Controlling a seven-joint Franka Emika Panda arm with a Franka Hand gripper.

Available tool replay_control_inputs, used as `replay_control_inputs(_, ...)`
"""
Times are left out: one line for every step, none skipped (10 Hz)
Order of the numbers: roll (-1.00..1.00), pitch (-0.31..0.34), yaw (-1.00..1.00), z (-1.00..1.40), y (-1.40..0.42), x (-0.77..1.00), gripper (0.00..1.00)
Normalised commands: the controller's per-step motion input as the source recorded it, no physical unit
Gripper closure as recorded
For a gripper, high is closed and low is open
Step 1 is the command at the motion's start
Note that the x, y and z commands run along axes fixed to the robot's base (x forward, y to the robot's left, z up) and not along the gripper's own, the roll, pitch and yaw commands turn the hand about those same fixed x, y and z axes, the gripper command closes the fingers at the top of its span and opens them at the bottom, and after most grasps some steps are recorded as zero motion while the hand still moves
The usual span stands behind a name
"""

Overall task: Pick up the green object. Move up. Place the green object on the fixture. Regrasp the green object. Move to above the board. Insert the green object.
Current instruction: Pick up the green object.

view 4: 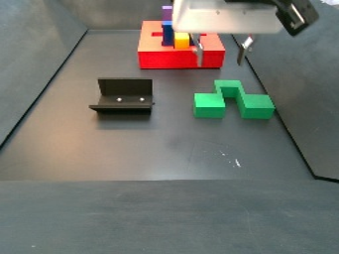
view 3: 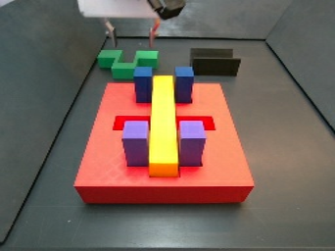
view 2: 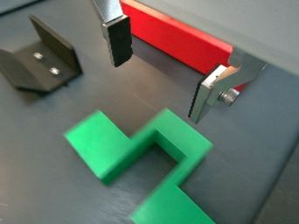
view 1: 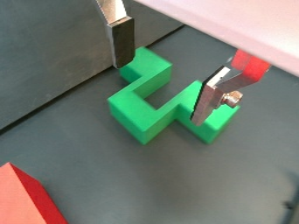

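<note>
The green object (view 1: 152,101) lies flat on the dark floor, a bright green stepped piece, also seen in the other wrist view (view 2: 140,153) and in both side views (view 3: 127,62) (view 4: 235,100). My gripper (view 1: 166,70) hangs open just above it, one finger on each side, touching nothing. From the side the gripper (view 4: 219,46) sits a little above the piece. The black L-shaped fixture (view 4: 123,96) stands apart from the piece and shows in a wrist view (view 2: 41,59). The red board (view 3: 164,147) lies beyond the piece.
The board carries a long yellow bar (view 3: 161,123), blue blocks (view 3: 144,83) and purple blocks (view 3: 136,142). Dark walls (view 4: 40,89) enclose the floor. The board's edge (view 2: 176,39) is close behind the gripper in a wrist view.
</note>
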Motion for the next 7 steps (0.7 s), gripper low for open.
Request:
replay_control_inputs(0.11, 0.0, -0.03, -0.47, -0.07, 0.0, 0.0)
replay_control_inputs(0.04, -0.019, 0.0, -0.44, 0.0, 0.0, 0.0)
replay_control_inputs(0.07, -0.011, 0.0, -0.44, 0.0, -0.07, 0.0)
replay_control_inputs(0.08, -0.009, 0.0, -0.43, 0.0, -0.1, 0.0)
replay_control_inputs(0.08, 0.0, 0.0, -0.36, 0.0, -0.09, 0.0)
replay_control_inputs(0.09, 0.0, 0.0, -0.27, 0.0, -0.12, 0.0)
replay_control_inputs(0.09, 0.0, -0.01, -0.21, 0.0, -0.22, 0.0)
